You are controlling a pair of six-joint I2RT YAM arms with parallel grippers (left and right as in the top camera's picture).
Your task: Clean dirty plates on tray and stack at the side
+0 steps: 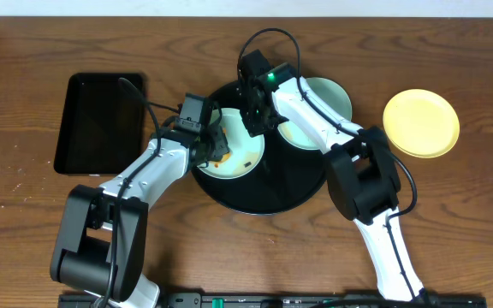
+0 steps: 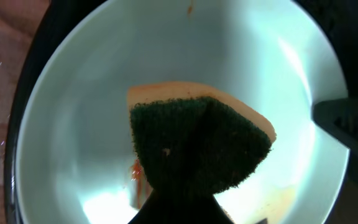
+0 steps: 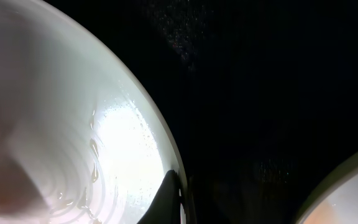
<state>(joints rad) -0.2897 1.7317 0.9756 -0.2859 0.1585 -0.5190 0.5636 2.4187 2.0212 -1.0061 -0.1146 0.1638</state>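
Note:
A pale mint-blue plate [image 1: 238, 158] with orange-brown sauce streaks lies on the left of the round black tray [image 1: 272, 190]. My left gripper [image 1: 213, 144] is shut on a green-and-orange sponge [image 2: 197, 143] that presses on this plate [image 2: 73, 124]. My right gripper [image 1: 255, 127] is shut on the plate's right rim [image 3: 160, 137], one finger over the edge [image 3: 171, 198]. A second mint plate [image 1: 323, 103] lies on the tray's right side. A pale yellow plate [image 1: 421, 122] sits on the table to the right of the tray.
A smaller rectangular black tray [image 1: 101, 120] lies on the wooden table at the left. The right arm reaches across the tray over the second plate, whose edge shows in the right wrist view [image 3: 353, 186].

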